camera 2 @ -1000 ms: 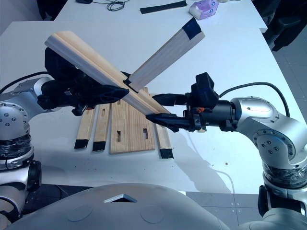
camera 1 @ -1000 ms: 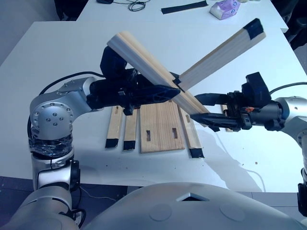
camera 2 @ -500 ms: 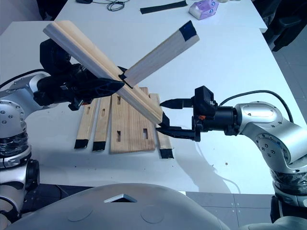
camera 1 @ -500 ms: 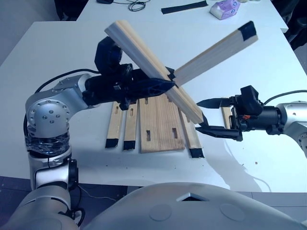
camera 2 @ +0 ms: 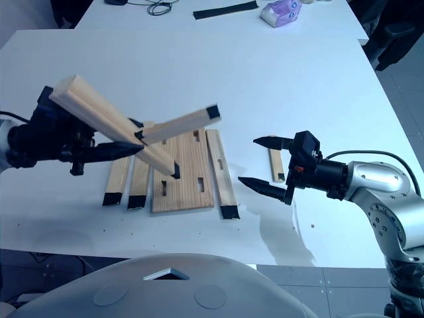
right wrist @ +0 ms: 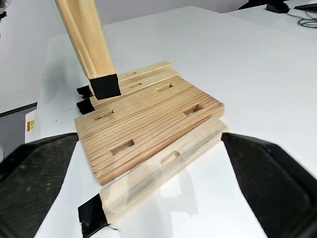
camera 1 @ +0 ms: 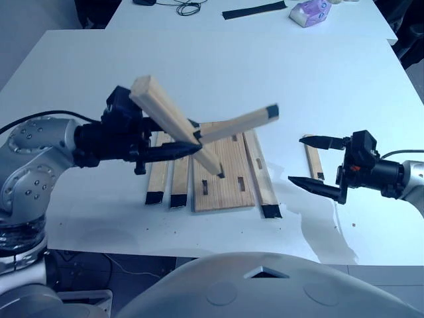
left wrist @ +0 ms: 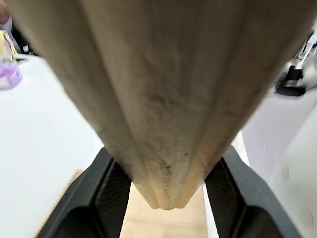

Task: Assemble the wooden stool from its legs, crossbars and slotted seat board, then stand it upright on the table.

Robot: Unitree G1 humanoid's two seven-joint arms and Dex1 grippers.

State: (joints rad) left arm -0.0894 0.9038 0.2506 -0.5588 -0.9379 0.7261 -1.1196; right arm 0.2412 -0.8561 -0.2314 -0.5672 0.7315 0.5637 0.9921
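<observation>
Leg and joined crossbar of pale grooved wood, black-tipped, pinched in left claw (camera 1: 189,139), right claw (camera 1: 301,159) spread, slotted seat board (camera 1: 228,185) flat

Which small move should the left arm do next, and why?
Probably lower the leg with its joined crossbar until its taped end enters a slot in the seat board: the left pincer grips it, that end is over the board, the right pincer is open.

One seat board (camera 1: 225,197), six wooden bars (camera 1: 264,182)
</observation>
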